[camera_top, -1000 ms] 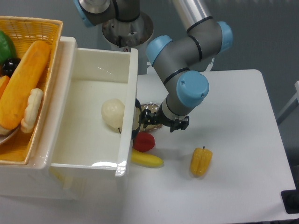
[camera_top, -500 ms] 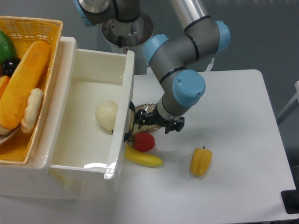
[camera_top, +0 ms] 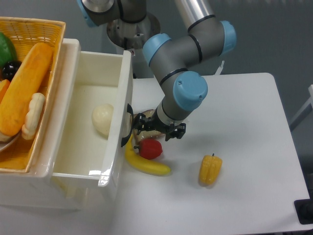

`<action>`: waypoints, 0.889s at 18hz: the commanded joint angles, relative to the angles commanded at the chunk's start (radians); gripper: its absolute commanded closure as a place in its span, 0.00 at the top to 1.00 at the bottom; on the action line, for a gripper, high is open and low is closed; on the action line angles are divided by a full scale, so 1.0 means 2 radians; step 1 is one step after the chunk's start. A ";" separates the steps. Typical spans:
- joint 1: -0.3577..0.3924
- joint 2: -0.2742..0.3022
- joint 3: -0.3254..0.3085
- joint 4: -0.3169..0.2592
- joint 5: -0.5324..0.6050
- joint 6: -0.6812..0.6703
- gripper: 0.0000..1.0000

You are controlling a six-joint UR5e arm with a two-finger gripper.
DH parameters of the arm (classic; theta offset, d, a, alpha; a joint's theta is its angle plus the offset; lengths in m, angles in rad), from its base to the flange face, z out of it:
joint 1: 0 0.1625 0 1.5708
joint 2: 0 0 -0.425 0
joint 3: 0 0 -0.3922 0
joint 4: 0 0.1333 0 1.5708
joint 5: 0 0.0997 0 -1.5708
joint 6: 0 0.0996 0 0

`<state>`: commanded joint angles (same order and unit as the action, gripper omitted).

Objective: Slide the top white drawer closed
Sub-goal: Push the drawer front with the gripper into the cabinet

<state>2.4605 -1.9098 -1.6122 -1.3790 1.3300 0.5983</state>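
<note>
The top white drawer (camera_top: 83,122) is pushed further in than a second ago; closure is judged under way; the gripper (camera_top: 139,128), pressed at the black handle (camera_top: 127,125), is open

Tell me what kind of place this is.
Probably a robotics lab test bench, not a real kitchen: a white table with toy-like food such as the yellow pepper, the top white drawer holding a pale ball, and a blue-jointed arm.
</note>
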 joint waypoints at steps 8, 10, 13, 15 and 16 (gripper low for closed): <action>-0.014 0.005 -0.003 0.000 -0.005 -0.001 1.00; -0.015 0.006 -0.004 0.001 -0.008 -0.001 1.00; -0.021 0.012 -0.005 0.000 -0.018 -0.001 1.00; -0.027 0.016 -0.005 0.000 -0.019 -0.002 1.00; -0.030 0.016 -0.005 0.000 -0.020 -0.002 1.00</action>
<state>2.4007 -1.8776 -1.6230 -1.3790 1.2901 0.5937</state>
